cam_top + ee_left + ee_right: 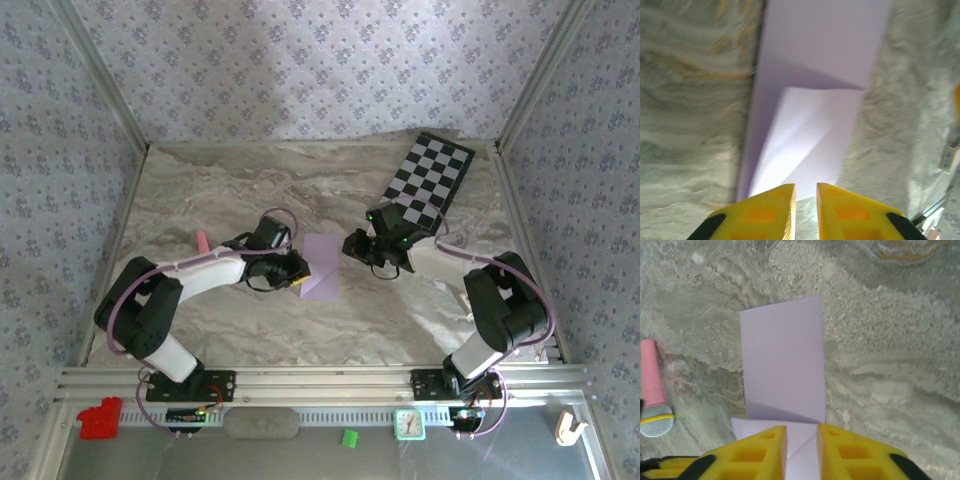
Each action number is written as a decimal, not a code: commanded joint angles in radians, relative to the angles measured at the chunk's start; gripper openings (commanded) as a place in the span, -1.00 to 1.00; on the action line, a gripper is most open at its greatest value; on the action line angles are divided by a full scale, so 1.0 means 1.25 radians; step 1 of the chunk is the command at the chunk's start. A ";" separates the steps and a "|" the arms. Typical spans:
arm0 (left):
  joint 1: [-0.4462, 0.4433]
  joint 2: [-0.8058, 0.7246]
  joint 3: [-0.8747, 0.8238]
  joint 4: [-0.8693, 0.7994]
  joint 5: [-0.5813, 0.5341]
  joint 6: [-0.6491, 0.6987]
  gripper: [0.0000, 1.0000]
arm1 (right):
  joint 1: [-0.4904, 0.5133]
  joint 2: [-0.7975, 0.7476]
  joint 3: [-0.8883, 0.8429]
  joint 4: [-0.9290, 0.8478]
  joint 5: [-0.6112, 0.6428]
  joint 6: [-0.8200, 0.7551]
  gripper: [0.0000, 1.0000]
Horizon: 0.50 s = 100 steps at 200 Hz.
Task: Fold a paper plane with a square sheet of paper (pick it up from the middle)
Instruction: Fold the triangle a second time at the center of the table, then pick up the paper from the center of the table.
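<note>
Two pincers flank the lilac sheet (320, 266) mid-table: the left gripper (805, 189) at its nearer left edge, the right gripper (801, 430) by its farther right corner. Both jaws are narrowly apart, holding nothing, and the sheet's long axis runs away from the bases.

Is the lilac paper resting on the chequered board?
No, the paper lies flat on the marbled table near its middle, well apart from the chequered board at the far right.
</note>
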<state>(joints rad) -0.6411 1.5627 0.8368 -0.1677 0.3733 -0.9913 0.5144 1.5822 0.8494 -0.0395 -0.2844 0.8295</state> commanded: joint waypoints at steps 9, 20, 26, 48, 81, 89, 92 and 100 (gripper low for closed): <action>0.010 -0.005 0.017 0.042 -0.012 0.025 -0.55 | 0.015 -0.019 -0.039 0.004 -0.010 0.066 -0.30; 0.009 0.013 0.017 0.061 -0.008 0.027 -0.56 | 0.022 -0.018 -0.048 0.015 -0.016 0.088 -0.23; 0.009 0.025 0.017 0.074 -0.002 0.027 -0.56 | 0.025 -0.017 -0.052 0.027 -0.021 0.098 -0.18; 0.010 0.071 0.023 0.099 0.000 0.028 -0.58 | 0.035 0.010 -0.051 0.059 -0.040 0.136 -0.12; 0.017 0.112 0.029 0.090 -0.030 0.026 -0.63 | 0.058 0.061 -0.040 0.118 -0.062 0.206 -0.09; 0.019 0.113 0.022 0.089 -0.039 0.025 -0.63 | 0.068 0.067 -0.035 0.119 -0.053 0.216 -0.09; 0.020 0.114 0.020 0.089 -0.041 0.024 -0.63 | 0.070 0.071 -0.032 0.117 -0.049 0.219 -0.09; 0.021 0.115 0.009 0.092 -0.048 0.018 -0.63 | 0.078 0.076 -0.027 0.112 -0.041 0.226 -0.09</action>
<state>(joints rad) -0.6273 1.7012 0.8448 -0.0673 0.3515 -0.9771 0.5842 1.6482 0.7891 0.0765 -0.3370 1.0382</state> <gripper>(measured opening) 0.184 0.456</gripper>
